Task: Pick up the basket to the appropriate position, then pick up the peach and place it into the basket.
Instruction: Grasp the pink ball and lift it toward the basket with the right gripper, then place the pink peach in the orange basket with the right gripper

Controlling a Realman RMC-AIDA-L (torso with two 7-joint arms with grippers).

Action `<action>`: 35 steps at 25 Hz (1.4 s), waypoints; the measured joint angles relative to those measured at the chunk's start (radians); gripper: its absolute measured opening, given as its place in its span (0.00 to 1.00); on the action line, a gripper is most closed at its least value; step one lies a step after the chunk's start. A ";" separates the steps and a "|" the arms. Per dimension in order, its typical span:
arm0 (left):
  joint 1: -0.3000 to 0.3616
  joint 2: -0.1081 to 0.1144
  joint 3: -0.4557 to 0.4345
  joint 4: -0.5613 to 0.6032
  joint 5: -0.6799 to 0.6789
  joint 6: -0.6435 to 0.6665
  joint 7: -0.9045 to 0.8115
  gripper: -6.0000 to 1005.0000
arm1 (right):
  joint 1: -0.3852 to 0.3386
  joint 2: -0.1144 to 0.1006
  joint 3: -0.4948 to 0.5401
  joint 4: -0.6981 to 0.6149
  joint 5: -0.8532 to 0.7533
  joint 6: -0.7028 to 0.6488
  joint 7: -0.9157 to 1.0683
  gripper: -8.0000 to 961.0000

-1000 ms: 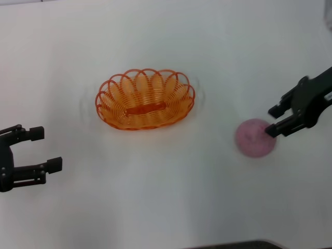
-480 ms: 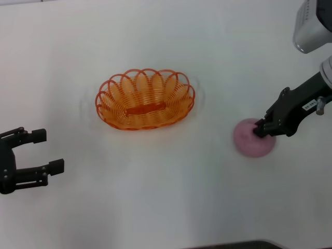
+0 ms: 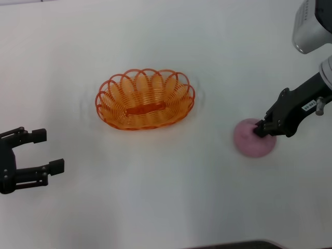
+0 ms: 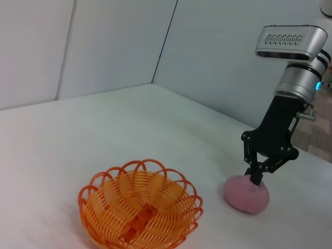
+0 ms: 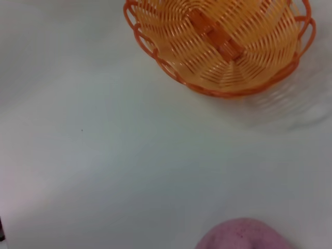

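The orange basket (image 3: 145, 99) sits upright on the white table, left of centre; it also shows in the left wrist view (image 4: 140, 210) and the right wrist view (image 5: 223, 41). The pink-purple peach (image 3: 250, 141) rests on the table to the right, also seen in the left wrist view (image 4: 246, 194) and the right wrist view (image 5: 244, 236). My right gripper (image 3: 261, 130) points down onto the peach's top, its fingertips (image 4: 256, 179) closed together and pinching the skin. My left gripper (image 3: 53, 150) is open and empty at the near left, apart from the basket.
The white table (image 3: 171, 197) carries nothing else. Grey walls (image 4: 104, 46) stand behind the table's far edge. The right arm's silver upper link (image 3: 311, 26) hangs over the far right corner.
A second ago my right gripper was open at the peach's right edge; it has moved onto the peach's top and closed. Basket, peach and left gripper have stayed in place.
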 joint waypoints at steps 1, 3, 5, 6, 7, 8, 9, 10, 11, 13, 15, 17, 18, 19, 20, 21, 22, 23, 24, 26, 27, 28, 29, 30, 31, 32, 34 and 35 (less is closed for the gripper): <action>0.000 0.000 0.000 0.000 0.000 0.000 0.000 0.89 | 0.001 0.000 0.002 0.000 0.000 -0.002 0.001 0.07; 0.000 0.000 0.000 0.000 0.000 0.000 0.000 0.89 | 0.002 -0.001 0.003 0.000 0.000 -0.002 0.002 0.06; 0.000 0.000 0.000 0.001 0.000 0.000 0.000 0.89 | 0.002 -0.002 0.003 0.000 0.001 -0.001 0.002 0.05; 0.000 0.000 0.000 0.001 0.000 0.000 0.000 0.89 | 0.002 -0.002 0.003 0.000 0.002 0.000 0.002 0.05; 0.000 0.000 0.000 0.001 0.000 0.000 0.000 0.89 | 0.002 -0.002 0.003 0.000 0.003 0.001 0.001 0.05; 0.000 0.000 0.000 0.001 0.000 0.000 -0.001 0.89 | 0.002 -0.002 0.004 -0.002 0.004 0.001 0.001 0.05; 0.000 0.000 0.000 0.001 0.000 0.000 -0.001 0.88 | 0.002 -0.002 0.006 -0.004 0.004 0.002 0.000 0.05; 0.000 0.000 0.000 0.001 0.000 0.000 -0.001 0.88 | 0.002 -0.002 0.009 -0.007 0.006 0.001 -0.001 0.05; 0.000 0.000 0.000 0.001 0.000 0.000 -0.001 0.88 | 0.003 -0.003 0.015 -0.009 0.009 0.001 -0.002 0.05; 0.000 0.000 0.000 0.001 0.000 0.000 -0.001 0.88 | 0.005 -0.006 0.043 -0.015 0.040 -0.011 -0.004 0.05; 0.002 0.000 0.000 0.001 0.000 -0.004 -0.001 0.88 | 0.005 -0.011 0.069 -0.032 0.102 -0.032 -0.010 0.05; 0.004 0.000 0.000 0.001 0.000 -0.006 -0.001 0.88 | -0.002 -0.012 0.085 -0.067 0.168 -0.053 -0.014 0.05; 0.004 0.000 0.000 0.001 0.000 -0.006 -0.002 0.88 | -0.007 -0.010 0.092 -0.091 0.200 -0.061 -0.016 0.05; 0.005 0.000 0.000 0.001 0.000 -0.007 -0.002 0.88 | -0.010 -0.008 0.095 -0.105 0.222 -0.065 -0.017 0.05; 0.006 0.000 0.000 0.001 0.000 -0.007 -0.003 0.88 | -0.013 -0.004 0.100 -0.117 0.247 -0.066 -0.020 0.05; 0.006 0.000 0.000 0.001 0.000 -0.007 -0.003 0.88 | -0.015 -0.001 0.105 -0.125 0.271 -0.066 -0.026 0.05; 0.006 0.000 0.000 0.001 0.000 -0.007 -0.003 0.88 | -0.016 0.002 0.110 -0.128 0.299 -0.066 -0.035 0.05; 0.006 0.000 0.000 0.001 0.000 -0.007 -0.004 0.88 | -0.016 0.005 0.114 -0.126 0.326 -0.059 -0.047 0.05; 0.007 -0.001 0.000 0.001 0.000 -0.007 -0.005 0.88 | -0.016 0.009 0.117 -0.120 0.355 -0.051 -0.062 0.05; 0.006 -0.001 0.000 0.001 0.000 -0.007 -0.008 0.88 | -0.016 0.015 0.117 -0.077 0.422 -0.014 -0.100 0.05; 0.006 -0.001 0.000 0.001 0.000 -0.007 -0.011 0.88 | -0.016 0.017 0.113 -0.036 0.467 0.015 -0.130 0.05; 0.006 -0.001 0.000 0.001 -0.001 -0.007 -0.012 0.88 | -0.016 0.017 0.107 0.005 0.500 0.041 -0.158 0.05; 0.005 -0.001 0.000 0.000 -0.001 -0.008 -0.012 0.88 | -0.015 0.018 0.096 0.063 0.541 0.077 -0.196 0.05; 0.004 -0.002 0.000 -0.001 -0.001 -0.009 -0.012 0.88 | -0.011 0.018 0.080 0.126 0.576 0.113 -0.239 0.05; 0.003 -0.002 0.000 -0.002 -0.001 -0.010 -0.012 0.88 | -0.003 0.019 0.064 0.191 0.606 0.151 -0.284 0.05; 0.003 -0.002 0.000 -0.002 -0.001 -0.011 -0.012 0.88 | 0.004 0.020 0.052 0.239 0.629 0.183 -0.323 0.05; 0.002 -0.002 0.000 -0.003 -0.004 -0.012 -0.012 0.88 | 0.020 0.023 0.032 0.361 0.679 0.248 -0.417 0.05; 0.001 -0.002 0.000 -0.003 -0.006 -0.012 -0.012 0.88 | 0.026 0.026 0.025 0.408 0.701 0.272 -0.464 0.05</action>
